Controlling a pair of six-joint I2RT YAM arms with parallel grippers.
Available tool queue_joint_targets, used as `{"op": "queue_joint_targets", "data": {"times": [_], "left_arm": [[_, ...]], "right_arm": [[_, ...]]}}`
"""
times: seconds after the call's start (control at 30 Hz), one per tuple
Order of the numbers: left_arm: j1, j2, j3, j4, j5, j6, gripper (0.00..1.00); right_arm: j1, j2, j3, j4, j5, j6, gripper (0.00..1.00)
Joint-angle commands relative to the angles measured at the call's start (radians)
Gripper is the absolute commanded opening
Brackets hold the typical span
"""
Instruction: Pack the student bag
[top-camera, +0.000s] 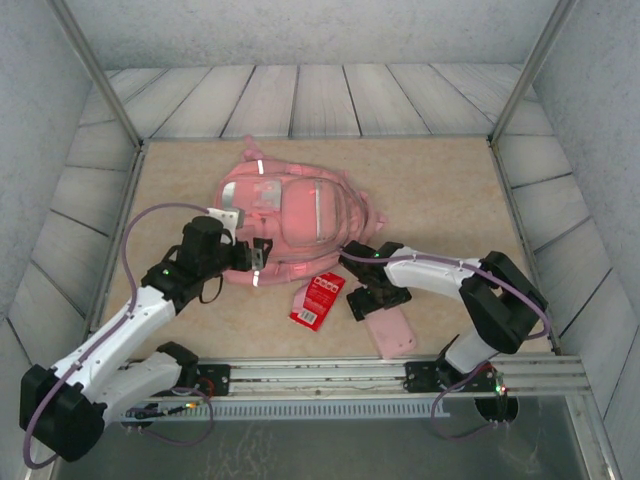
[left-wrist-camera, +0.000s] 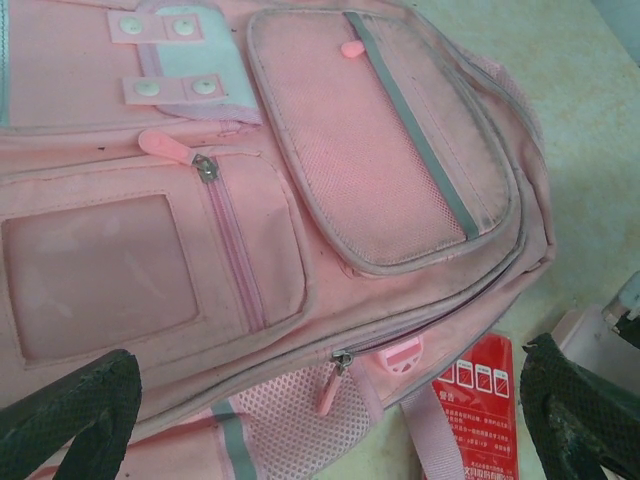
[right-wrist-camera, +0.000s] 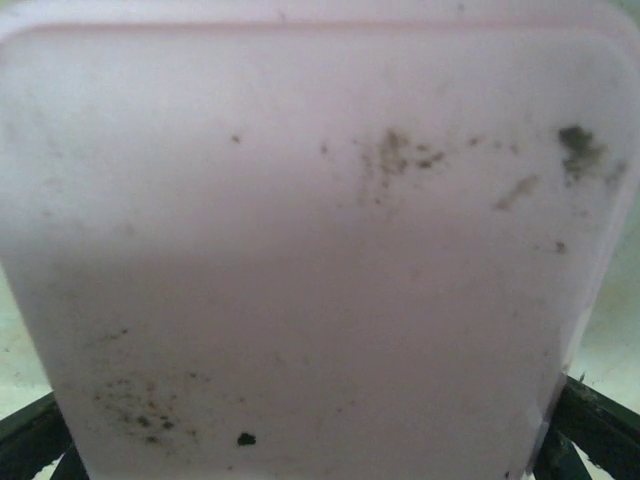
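The pink pencil case (right-wrist-camera: 320, 250) lies close under the right fingers (right-wrist-camera: 595, 420), which stand wide at either side of it, near-right of the student bag (top-camera: 290, 225). The bag lies flat mid-desk (top-camera: 440, 180). The left fingers (left-wrist-camera: 70, 410), wide apart, hover over its front pockets. A red packet (top-camera: 317, 300) lies just beside its near edge.

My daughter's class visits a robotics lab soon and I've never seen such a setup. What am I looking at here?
Two white robot arms are bolted at the near edge of a table. One picture looks down from above; the other two come from cameras on the wrists. On the table lie a pink backpack, a red packet and a flat pink pencil case. The left fingers hang open over the backpack. The right fingers stand open either side of the pencil case; nothing is lifted.
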Motion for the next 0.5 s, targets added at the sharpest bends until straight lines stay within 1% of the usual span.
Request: {"op": "queue_joint_targets", "data": {"times": [0.0, 0.17, 0.27, 0.47], "left_arm": [[0.007, -0.011, -0.012, -0.013, 0.005, -0.002, 1.00], [0.007, 0.003, -0.003, 0.001, 0.025, -0.004, 1.00], [0.007, 0.018, 0.004, 0.008, 0.057, -0.001, 0.99], [0.007, 0.038, -0.018, 0.085, 0.250, 0.033, 0.98]], "right_arm": [[-0.003, 0.010, -0.008, 0.017, 0.001, -0.018, 1.00], [-0.028, -0.003, -0.025, 0.060, -0.011, -0.016, 0.99], [-0.030, -0.013, -0.031, 0.078, 0.022, 0.015, 0.93], [-0.030, -0.141, -0.002, 0.073, 0.096, 0.036, 0.84]]}}
